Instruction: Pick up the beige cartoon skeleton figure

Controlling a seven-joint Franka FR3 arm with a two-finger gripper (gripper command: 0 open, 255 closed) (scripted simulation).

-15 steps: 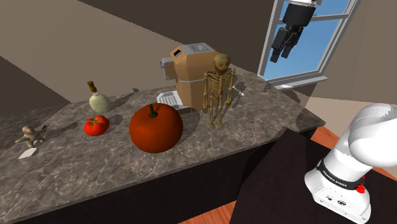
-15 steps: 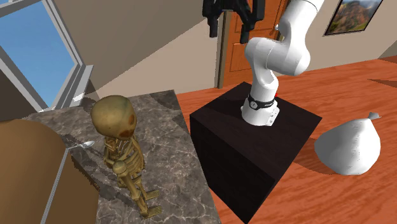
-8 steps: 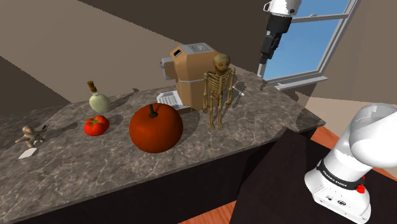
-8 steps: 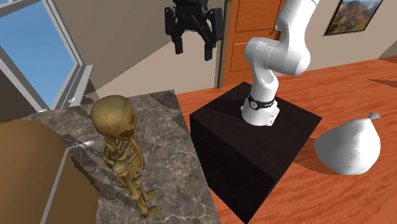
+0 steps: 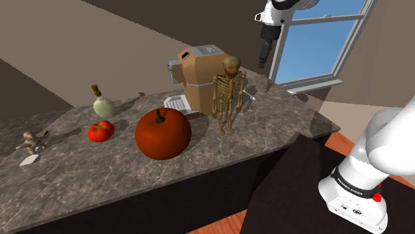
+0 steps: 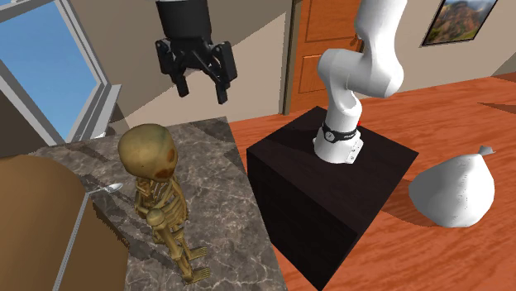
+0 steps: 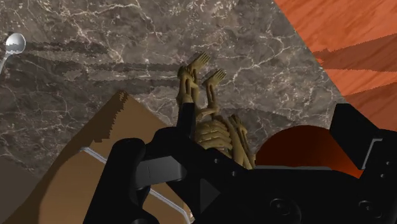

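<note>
Skeleton figure [image 5: 228, 93]: tan-brown, olive-tinged skull, standing upright on the dark marbled counter [image 5: 80, 169] near its front edge

Skeleton's neighbours: a brown box-shaped appliance [image 5: 199, 70] rises just behind it; a large red tomato-like fruit [image 5: 163, 133] sits close on the shoulder view's left

Skeleton against the jaws: well apart; the gripper [image 6: 202, 89] hangs in the air above the skull and a little toward the second exterior view's right, touching nothing

Jaws: spread apart, nothing between them

Wrist view: the skeleton's ribs, legs and feet [image 7: 203, 108] show past the black gripper body, seen from above against the marble

Writing: a black band around the arm's base [image 5: 352, 183] bears white lettering, too small to read

Spoon [image 7: 13, 44]: lies on the counter beside the appliance

Farther along the counter: a small red tomato [image 5: 100, 131], a pale corked bottle [image 5: 103, 105], a tiny tan figure [image 5: 30, 139]

Stand [image 6: 331, 190]: black box on an orange wood floor, beside the counter's end

Room: a window [image 5: 319, 40] behind the gripper, a white sack [image 6: 453, 190] on the floor
</note>
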